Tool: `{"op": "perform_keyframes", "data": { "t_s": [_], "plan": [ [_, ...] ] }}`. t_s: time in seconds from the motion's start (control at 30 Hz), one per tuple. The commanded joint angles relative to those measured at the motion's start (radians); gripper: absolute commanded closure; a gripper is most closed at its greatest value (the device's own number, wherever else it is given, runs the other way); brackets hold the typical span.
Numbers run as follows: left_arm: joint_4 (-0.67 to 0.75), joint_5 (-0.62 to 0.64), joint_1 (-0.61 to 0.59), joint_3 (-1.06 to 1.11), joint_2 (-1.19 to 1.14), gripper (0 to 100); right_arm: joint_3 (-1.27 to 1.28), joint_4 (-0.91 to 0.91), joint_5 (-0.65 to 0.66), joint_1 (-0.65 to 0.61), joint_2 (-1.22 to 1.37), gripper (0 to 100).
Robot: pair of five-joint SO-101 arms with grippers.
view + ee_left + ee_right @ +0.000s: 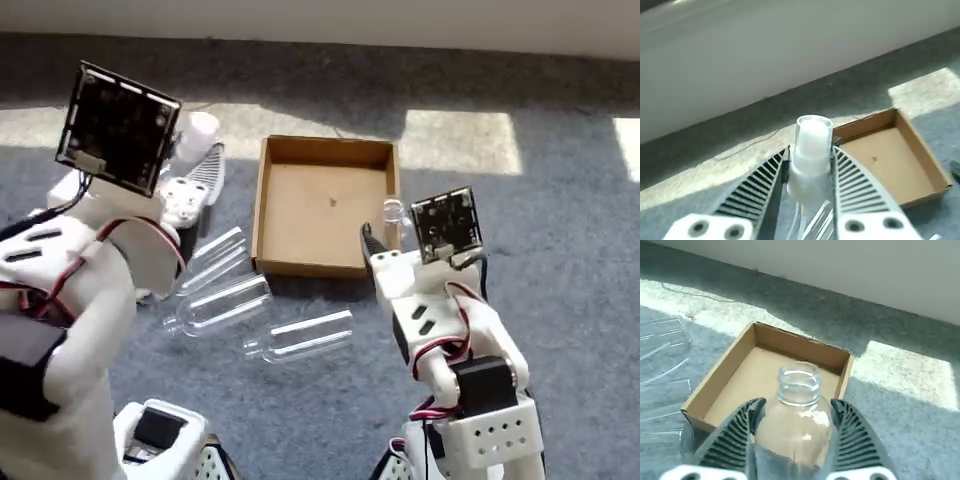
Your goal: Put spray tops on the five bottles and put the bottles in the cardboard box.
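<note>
In the left jaws: a spray top (812, 145) is pinched by its collar, cap end pointing away from the wrist, and is held off the box's far left corner.
In the right jaws: a clear bottle (799, 425) is clamped by its body, its open neck pointed toward the box, at the box's near right corner.
Cardboard box (258, 215): set open side up on the grey carpet (560, 250), between the arms.
Loose bottles (220, 303): several are laid on their sides near the box's near left corner.
</note>
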State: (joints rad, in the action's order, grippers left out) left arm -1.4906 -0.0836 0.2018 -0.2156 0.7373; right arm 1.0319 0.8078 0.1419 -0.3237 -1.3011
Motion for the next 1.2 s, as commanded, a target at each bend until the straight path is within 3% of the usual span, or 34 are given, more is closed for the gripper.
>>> {"op": "perform_keyframes", "data": {
  "t_s": [0.0, 0.3, 0.47, 0.7, 0.8, 1.0, 1.17],
  "plan": [
    [0.114, 0.087, 0.134, -0.015, 0.019, 98, 0.047, -0.059, -0.014, -0.027, -0.102, 99.4],
    [0.381, 0.133, 0.364, 0.012, 0.013, 98, 0.444, -0.285, -0.017, -0.093, -0.535, 99.4],
    [0.574, 0.133, 0.438, 0.107, 0.013, 98, 0.510, -0.289, -0.020, -0.137, -0.512, 99.4],
    [0.806, 0.133, 0.450, 0.332, 0.016, 98, 0.507, -0.286, -0.092, -0.147, -0.539, 99.4],
    [0.856, 0.138, 0.452, 0.383, 0.015, 98, 0.507, -0.288, -0.092, -0.150, -0.539, 99.4],
    [0.951, 0.287, 0.450, 0.447, 0.012, 97, 0.507, -0.289, -0.094, -0.150, -0.539, 99.4],
    [1.011, 0.296, 0.444, 0.535, 0.012, 98, 0.507, -0.289, -0.094, -0.150, -0.539, 99.4]
  ]
}}
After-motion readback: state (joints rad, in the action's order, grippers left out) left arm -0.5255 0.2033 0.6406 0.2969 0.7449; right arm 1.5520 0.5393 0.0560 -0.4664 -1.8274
